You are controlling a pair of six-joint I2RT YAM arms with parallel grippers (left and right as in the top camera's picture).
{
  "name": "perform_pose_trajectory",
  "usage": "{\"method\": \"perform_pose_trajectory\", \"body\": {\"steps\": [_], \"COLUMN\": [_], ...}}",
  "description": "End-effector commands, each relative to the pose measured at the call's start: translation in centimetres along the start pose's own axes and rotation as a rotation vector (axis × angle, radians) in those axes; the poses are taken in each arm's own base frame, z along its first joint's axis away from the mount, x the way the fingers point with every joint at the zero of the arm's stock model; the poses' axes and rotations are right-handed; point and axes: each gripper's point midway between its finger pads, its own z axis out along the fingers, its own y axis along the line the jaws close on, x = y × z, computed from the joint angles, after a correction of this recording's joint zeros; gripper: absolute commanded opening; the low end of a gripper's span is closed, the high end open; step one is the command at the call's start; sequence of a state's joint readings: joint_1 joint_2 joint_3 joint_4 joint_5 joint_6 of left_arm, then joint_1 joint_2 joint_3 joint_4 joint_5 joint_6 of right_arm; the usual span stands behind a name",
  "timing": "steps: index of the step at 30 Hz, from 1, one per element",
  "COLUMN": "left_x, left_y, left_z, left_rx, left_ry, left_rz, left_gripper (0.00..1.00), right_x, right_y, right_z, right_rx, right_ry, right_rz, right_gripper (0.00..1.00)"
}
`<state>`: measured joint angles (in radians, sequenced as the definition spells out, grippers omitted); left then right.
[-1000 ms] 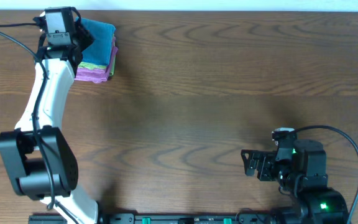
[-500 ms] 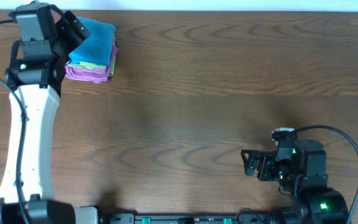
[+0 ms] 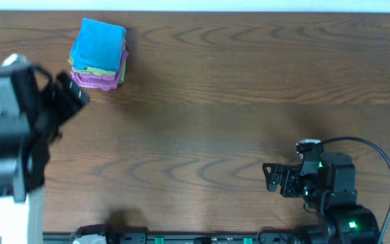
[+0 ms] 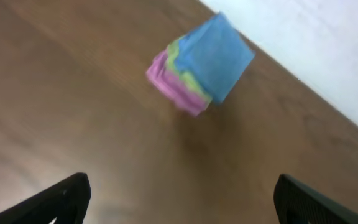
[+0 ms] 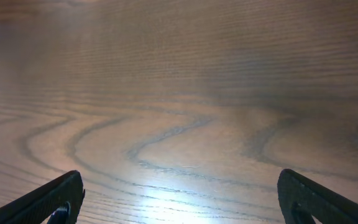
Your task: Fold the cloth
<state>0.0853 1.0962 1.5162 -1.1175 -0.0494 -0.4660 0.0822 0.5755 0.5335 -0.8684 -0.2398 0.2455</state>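
Both jaws wide, empty (cloth [image 3: 99, 41] apart)

Cloths: at least four, stacked. One blue cloth [image 3: 99, 42], at least two green cloths [image 4: 189, 79], one purple cloth [image 3: 99, 80]. Pincers: two, left pincer [image 3: 73, 99] and right pincer [image 3: 268, 177]. Table [image 3: 235, 102]: one.

Soft matt fabric cloth [image 3: 98, 43], smooth wood-grain table [image 3: 235, 102] with slight sheen, black plastic arm housings

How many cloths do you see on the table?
At least 4, in one stack at the far left: blue cloth on top, green cloth in the middle, purple cloth below that, another green cloth lowest. Others may hide between.
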Motion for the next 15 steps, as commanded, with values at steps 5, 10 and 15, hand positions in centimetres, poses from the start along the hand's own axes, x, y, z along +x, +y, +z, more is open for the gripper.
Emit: {"method": "perform_pose_trajectory", "body": {"steps": [5, 10, 15], "left_x": [3.5, 6.0, 8.4], "left_y": [4.4, 5.9, 6.9], "left_z": [-6.1, -6.4, -4.8], "left_rx": [-0.061, -0.046, -0.008], "left_ry": [-0.052, -0.077, -0.125], "left_rz": [0.02, 0.026, 0.018], "left_gripper": [0.95, 0.95, 0.95], "right_x": [-0.1, -0.1, -0.1], "right_y": [0.1, 0.1, 0.1], "right_z": [-0.1, -0.1, -0.1], "right_rx": [-0.008, -0.008, -0.008], "right_ry": [-0.004, -0.004, -0.004], "right_rz": [0.018, 0.018, 0.018], "right_gripper": [0.99, 0.99, 0.99]}}
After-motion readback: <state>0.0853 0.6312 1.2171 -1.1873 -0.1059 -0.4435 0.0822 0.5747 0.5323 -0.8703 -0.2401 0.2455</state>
